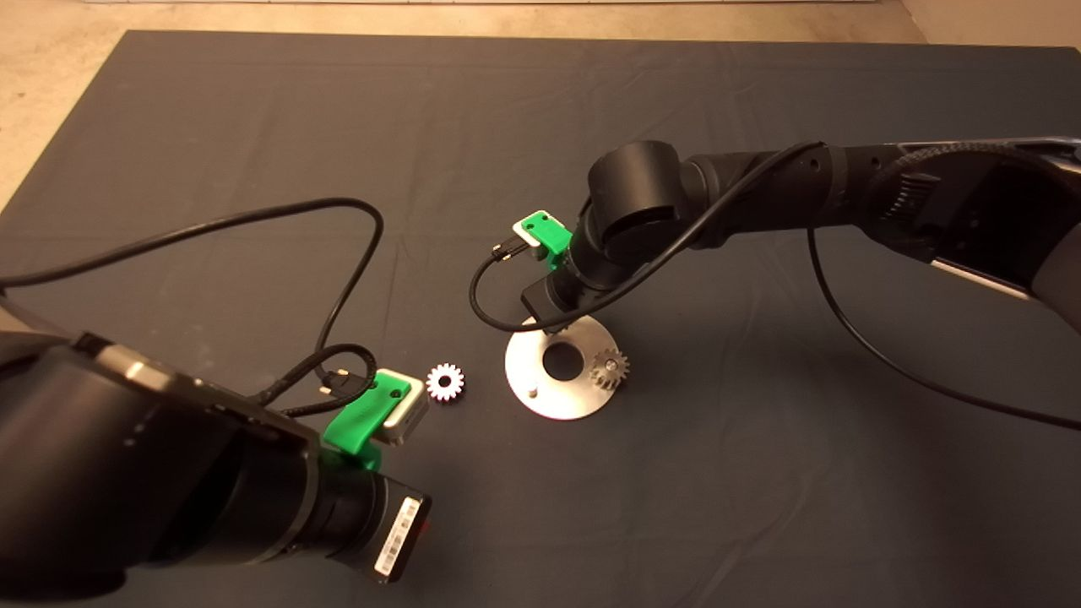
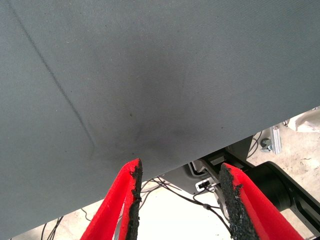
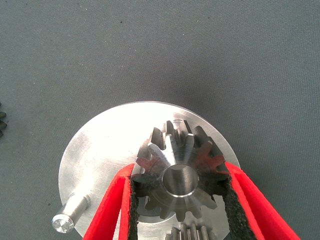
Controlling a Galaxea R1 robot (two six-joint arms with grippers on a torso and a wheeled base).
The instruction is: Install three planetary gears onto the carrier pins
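Gripping: right gripper (image 3: 179,187) clenched on a planetary gear (image 3: 177,172) over the round plate (image 3: 95,150)
Hidden: its fingers, under the wrist, head view
Beside: bare carrier pin (image 3: 70,214)
Left gripper (image 2: 179,190): parked, fingers apart

The round plate (image 1: 562,390) lies at the mat's (image 1: 760,507) centre. One gear (image 1: 609,369) sits on the plate's right side; a bare pin (image 1: 532,392) stands at its near left. Another gear (image 1: 445,382) lies on the mat just left of the plate. The right gripper (image 3: 180,187) holds a third gear (image 3: 179,172) over the plate's far part.
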